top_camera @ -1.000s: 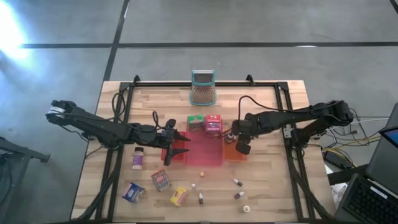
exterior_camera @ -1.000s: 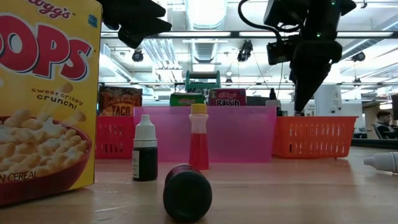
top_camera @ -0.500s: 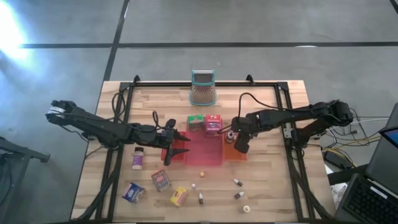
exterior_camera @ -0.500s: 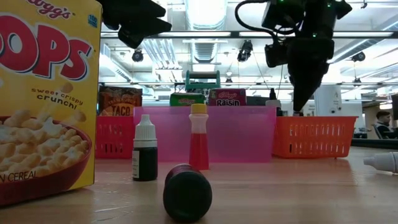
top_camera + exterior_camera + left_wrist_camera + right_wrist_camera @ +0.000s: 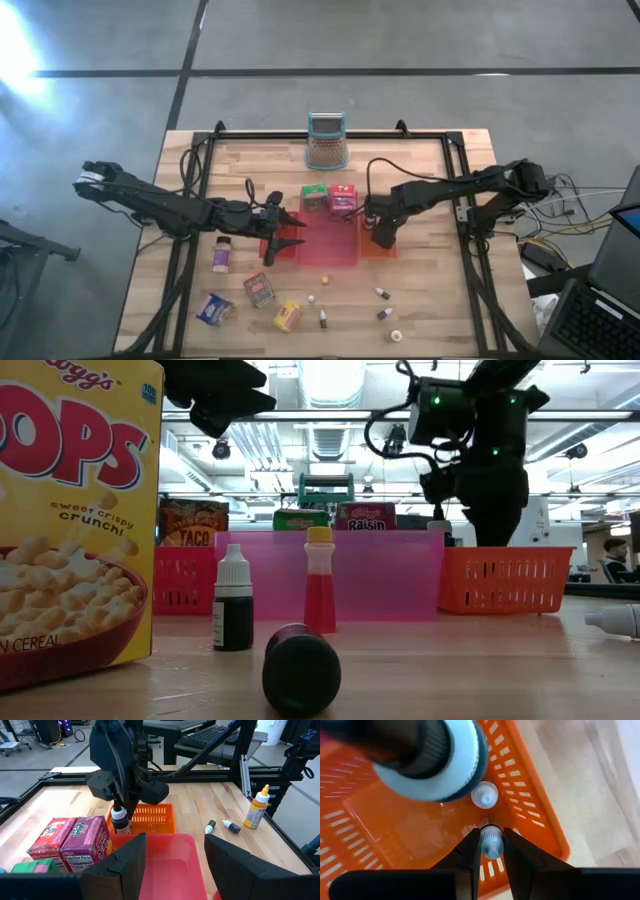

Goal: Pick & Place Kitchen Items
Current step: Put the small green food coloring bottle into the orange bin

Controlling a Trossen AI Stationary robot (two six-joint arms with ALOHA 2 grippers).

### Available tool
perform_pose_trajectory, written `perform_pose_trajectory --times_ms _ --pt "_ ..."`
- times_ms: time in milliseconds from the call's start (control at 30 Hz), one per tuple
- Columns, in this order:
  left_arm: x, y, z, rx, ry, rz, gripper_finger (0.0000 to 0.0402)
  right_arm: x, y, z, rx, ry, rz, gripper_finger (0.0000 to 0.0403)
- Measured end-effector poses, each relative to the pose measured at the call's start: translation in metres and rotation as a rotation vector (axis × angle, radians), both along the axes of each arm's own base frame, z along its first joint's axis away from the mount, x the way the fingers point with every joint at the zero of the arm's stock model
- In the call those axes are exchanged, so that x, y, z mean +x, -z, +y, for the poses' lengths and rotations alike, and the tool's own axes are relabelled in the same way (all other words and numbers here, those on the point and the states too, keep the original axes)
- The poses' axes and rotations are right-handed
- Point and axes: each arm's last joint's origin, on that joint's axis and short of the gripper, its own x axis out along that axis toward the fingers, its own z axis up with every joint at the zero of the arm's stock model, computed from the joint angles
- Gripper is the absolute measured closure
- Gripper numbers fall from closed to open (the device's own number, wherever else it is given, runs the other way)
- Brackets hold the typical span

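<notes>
My right gripper [image 5: 378,235] points down into the orange tray [image 5: 380,248] and is shut on a tiny white-capped bottle [image 5: 491,842]. A second white cap [image 5: 484,798] lies on the tray floor, and a dark bottle with a white cap [image 5: 118,820] stands right beside the gripper. My left gripper [image 5: 172,855] hovers open over the red tray [image 5: 325,250], touching nothing. Green, red and pink boxes [image 5: 328,198] stand behind the trays. More boxes [image 5: 259,290] and small bottles [image 5: 381,293] lie near the table's near edge. My right gripper pinches the tiny bottle at its white cap end [image 5: 491,836] between the two fingers [image 5: 470,851], coming from above and pointing down. The bottle sits low in the orange tray; whether it rests on the tray floor cannot be told.
The teal-rimmed mesh holder [image 5: 325,150] stands at the far edge. A yellow cereal box [image 5: 70,520], two upright small bottles [image 5: 232,600] and a lying dark bottle [image 5: 301,670] sit close to the low camera. A jar [image 5: 222,253] lies left of the red tray.
My right gripper has moved down, so that its tip now sits inside the orange tray behind the tray's wall. Its wrist has turned on the way. It has kept the tiny bottle.
</notes>
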Motion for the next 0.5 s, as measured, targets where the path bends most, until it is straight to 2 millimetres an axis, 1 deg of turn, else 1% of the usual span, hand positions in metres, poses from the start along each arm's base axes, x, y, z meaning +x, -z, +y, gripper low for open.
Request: perform_pose_trajectory --times_ms 167,267,500 --pt "0.0 0.0 0.0 0.0 0.0 0.0 0.0197 0.0019 0.005 -0.001 -0.044 0.002 0.017 0.033" --pt "0.0 0.0 0.0 0.0 0.0 0.0 0.0197 0.0042 0.0047 -0.0021 -0.053 0.003 -0.008 0.0326" --pt "0.0 0.0001 0.0 0.0 0.0 0.001 0.0197 0.0046 0.0043 -0.0033 -0.059 -0.009 -0.012 0.0339"
